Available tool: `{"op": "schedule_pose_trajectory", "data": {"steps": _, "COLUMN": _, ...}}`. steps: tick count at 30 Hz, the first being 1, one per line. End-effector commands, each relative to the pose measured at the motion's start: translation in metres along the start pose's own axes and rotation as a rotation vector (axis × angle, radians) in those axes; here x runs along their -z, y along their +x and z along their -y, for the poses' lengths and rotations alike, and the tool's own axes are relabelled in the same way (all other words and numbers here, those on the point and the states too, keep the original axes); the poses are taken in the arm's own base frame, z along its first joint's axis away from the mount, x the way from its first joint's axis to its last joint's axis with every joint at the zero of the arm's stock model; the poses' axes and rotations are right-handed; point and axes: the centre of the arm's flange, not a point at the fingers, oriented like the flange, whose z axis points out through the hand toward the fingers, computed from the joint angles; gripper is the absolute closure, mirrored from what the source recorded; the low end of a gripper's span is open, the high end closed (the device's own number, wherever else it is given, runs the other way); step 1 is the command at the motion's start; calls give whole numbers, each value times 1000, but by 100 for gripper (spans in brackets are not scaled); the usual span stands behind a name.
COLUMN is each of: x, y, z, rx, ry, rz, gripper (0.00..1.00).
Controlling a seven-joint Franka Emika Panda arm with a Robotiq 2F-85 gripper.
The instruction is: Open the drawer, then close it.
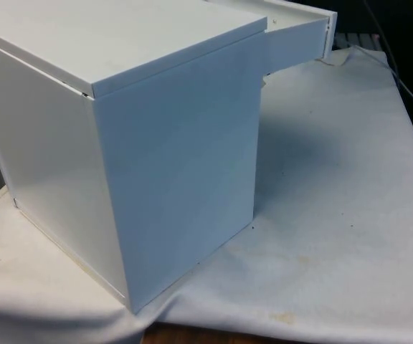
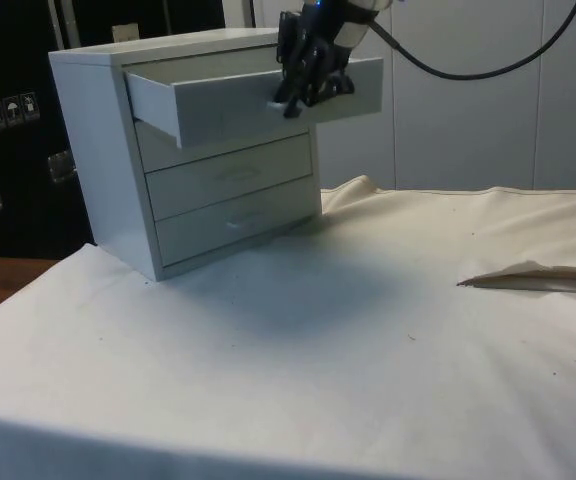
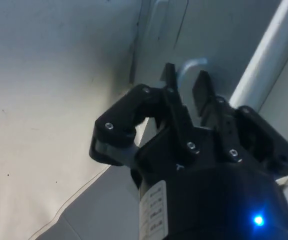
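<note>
The table [image 2: 348, 340] is covered by a white cloth [image 1: 335, 215]. A white chest [image 2: 198, 150] of four drawers is set on the cloth. Well apart from the chest, a raised fold [image 2: 538, 278] is seen in the cloth.

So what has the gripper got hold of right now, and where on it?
The gripper is at the front panel of the pulled-out top drawer, its fingers either side of the handle; a firm grasp cannot be confirmed.
</note>
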Motion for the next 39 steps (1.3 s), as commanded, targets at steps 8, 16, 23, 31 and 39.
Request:
{"op": "schedule_pose_trajectory", "data": {"steps": 8, "x": 0, "y": 0, "z": -1, "rx": 1, "ry": 1, "rz": -1, "gripper": 39}}
{"op": "schedule_pose_trajectory", "data": {"steps": 16, "x": 1, "y": -4, "z": 13, "rx": 6, "ry": 10, "rz": 1, "gripper": 1}}
{"op": "schedule_pose_trajectory", "data": {"steps": 23, "x": 4, "y": -15, "z": 36, "rx": 20, "ry": 33, "rz": 4, "gripper": 0}}
{"op": "schedule_pose_trajectory", "data": {"steps": 31, "x": 12, "y": -23, "z": 54, "rx": 42, "ry": 43, "rz": 3, "gripper": 0}}
{"op": "schedule_pose_trajectory", "data": {"steps": 39, "x": 17, "y": -26, "z": 68, "rx": 70, "ry": 50, "rz": -7, "gripper": 0}}
